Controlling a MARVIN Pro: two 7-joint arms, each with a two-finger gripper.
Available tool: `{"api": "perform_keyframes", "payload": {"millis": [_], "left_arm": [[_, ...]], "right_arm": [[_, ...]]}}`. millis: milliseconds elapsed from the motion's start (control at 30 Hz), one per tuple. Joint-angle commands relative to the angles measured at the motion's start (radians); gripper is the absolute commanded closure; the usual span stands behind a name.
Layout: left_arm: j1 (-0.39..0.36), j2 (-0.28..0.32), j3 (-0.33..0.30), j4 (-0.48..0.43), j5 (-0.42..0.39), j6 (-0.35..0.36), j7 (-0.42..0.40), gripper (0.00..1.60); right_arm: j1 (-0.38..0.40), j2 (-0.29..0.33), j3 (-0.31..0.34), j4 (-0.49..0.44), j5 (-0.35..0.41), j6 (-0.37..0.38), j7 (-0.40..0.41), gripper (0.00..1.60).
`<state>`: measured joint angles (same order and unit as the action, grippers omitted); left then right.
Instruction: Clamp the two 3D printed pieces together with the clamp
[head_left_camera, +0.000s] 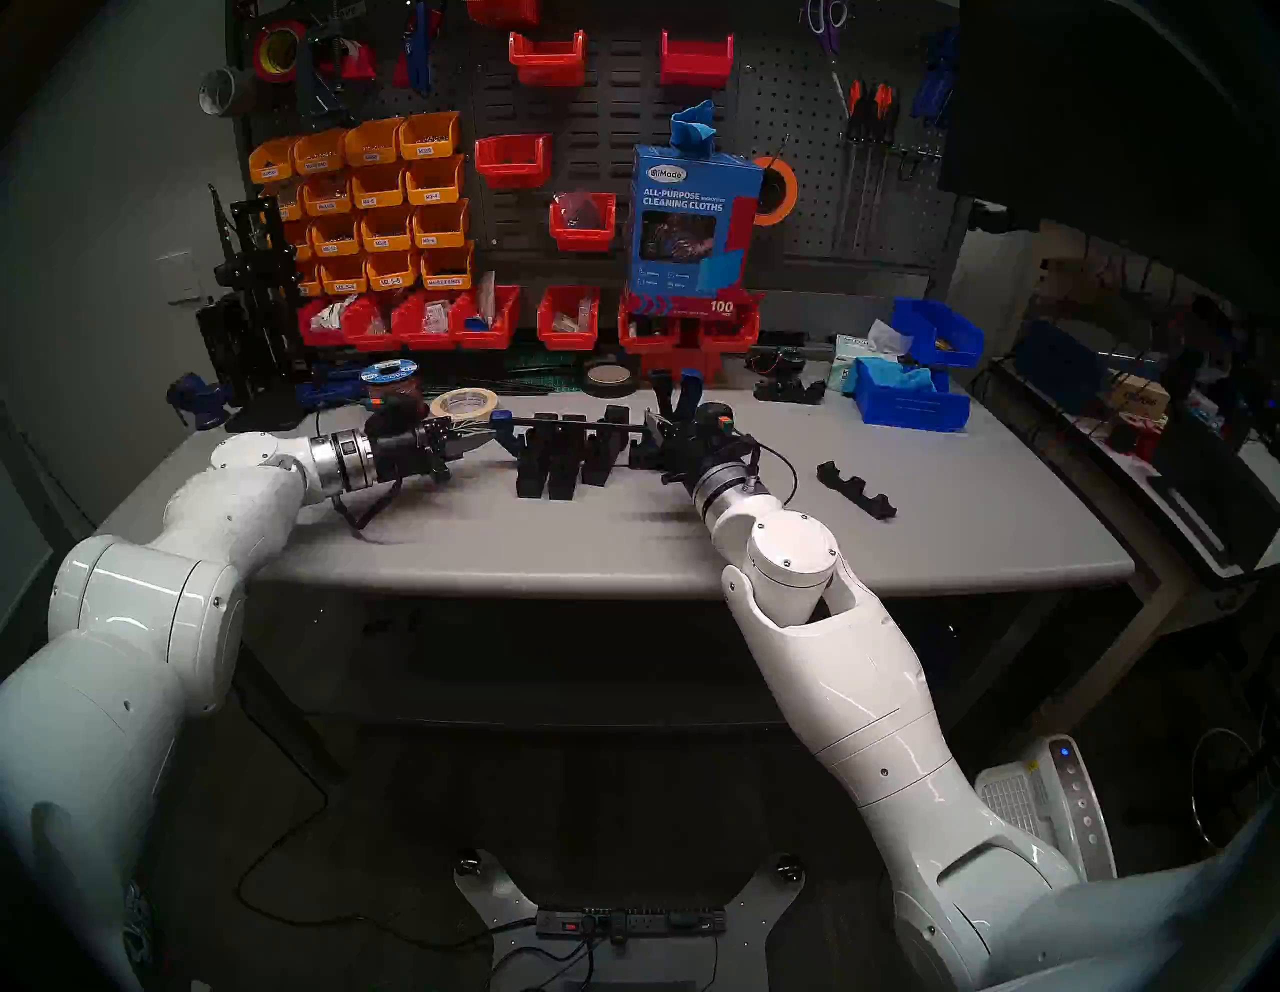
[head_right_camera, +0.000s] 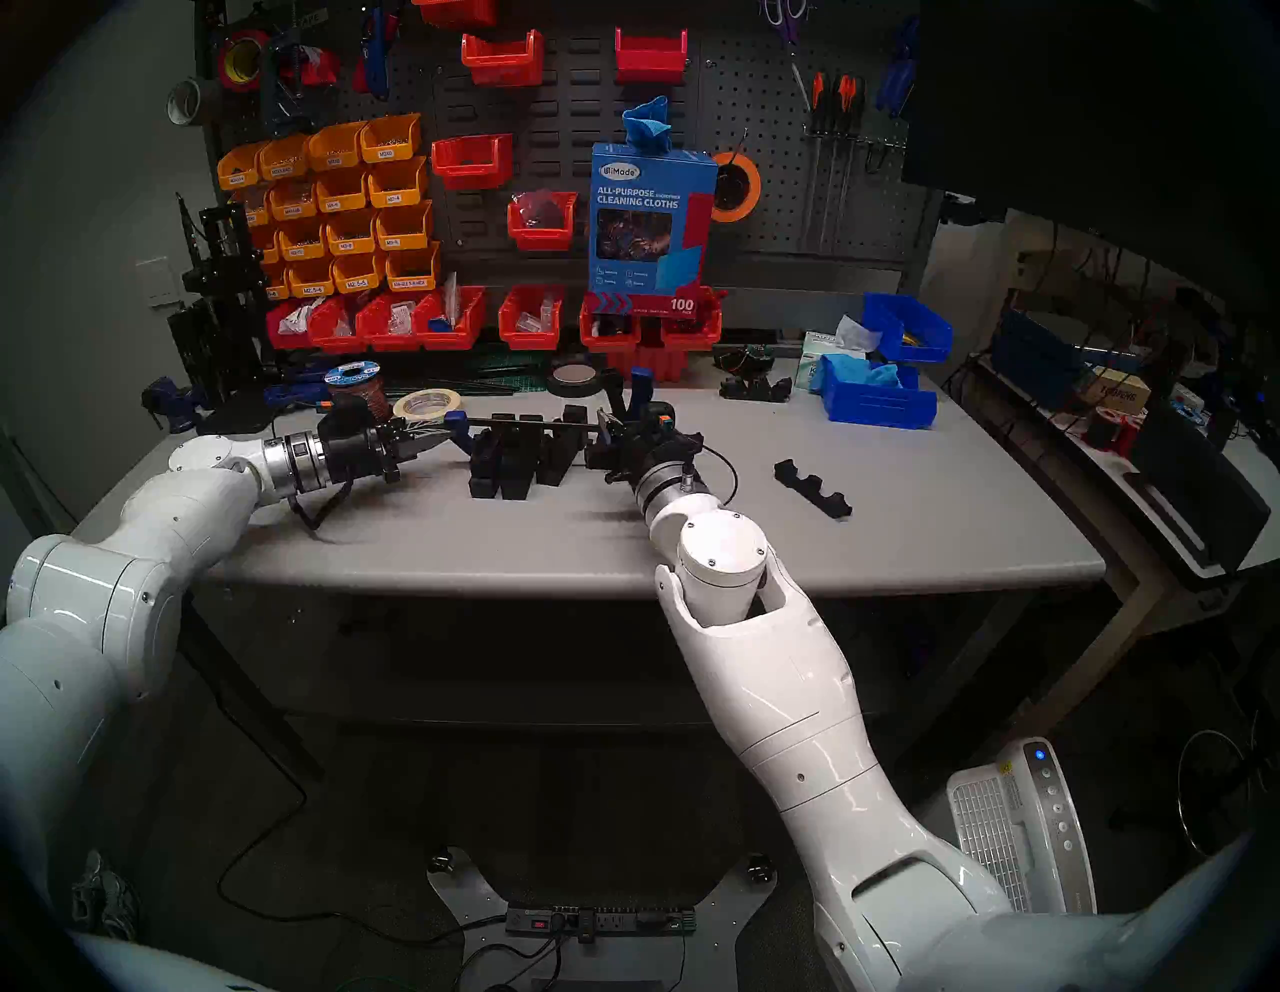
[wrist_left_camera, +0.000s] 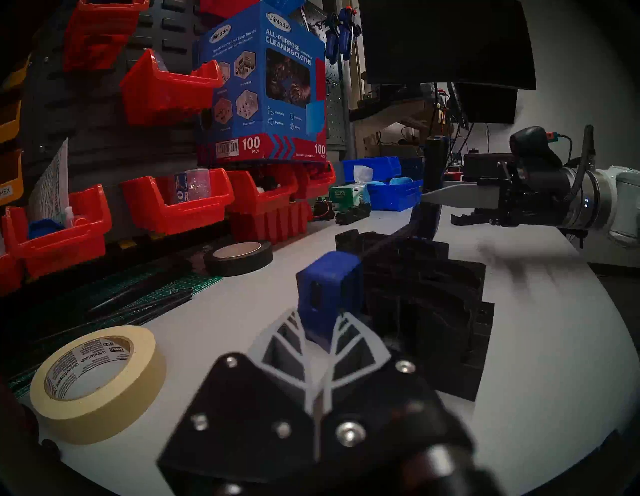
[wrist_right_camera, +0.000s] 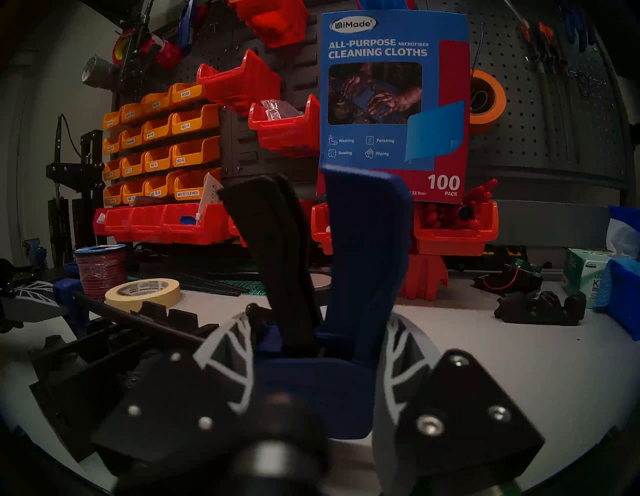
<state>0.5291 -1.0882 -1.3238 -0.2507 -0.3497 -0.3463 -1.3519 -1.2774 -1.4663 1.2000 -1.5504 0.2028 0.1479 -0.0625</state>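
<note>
Your left gripper (wrist_left_camera: 320, 341) grips the clamp (head_left_camera: 575, 421) end, right gripper (wrist_right_camera: 317, 341) grips its handle; squeeze slowly, keep blocks (head_left_camera: 561, 461) between

2 matte black 3D printed pieces (head_left_camera: 557, 461) stand side by side mid-table, posts up w/ slots between. Clamp (head_left_camera: 575, 421): thin black bar level across their tops, blue jaw at each end, blue/black trigger handle upright at right.
</note>
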Motion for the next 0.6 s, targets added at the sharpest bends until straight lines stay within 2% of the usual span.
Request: {"api": "perform_keyframes", "payload": {"millis": [0, 567], "left_arm": [[-0.053, 0.000, -0.011, -0.004, -0.011, -0.003, -0.008, 1.60], [-0.063, -0.002, -0.012, 0.014, -0.009, -0.012, -0.016, 1.60]], "right_arm": [[0.039, -0.013, 0.006, -0.053, -0.004, -0.027, -0.001, 1.60], [0.039, -0.021, 0.011, -0.042, -0.009, -0.026, 0.006, 1.60]]}}
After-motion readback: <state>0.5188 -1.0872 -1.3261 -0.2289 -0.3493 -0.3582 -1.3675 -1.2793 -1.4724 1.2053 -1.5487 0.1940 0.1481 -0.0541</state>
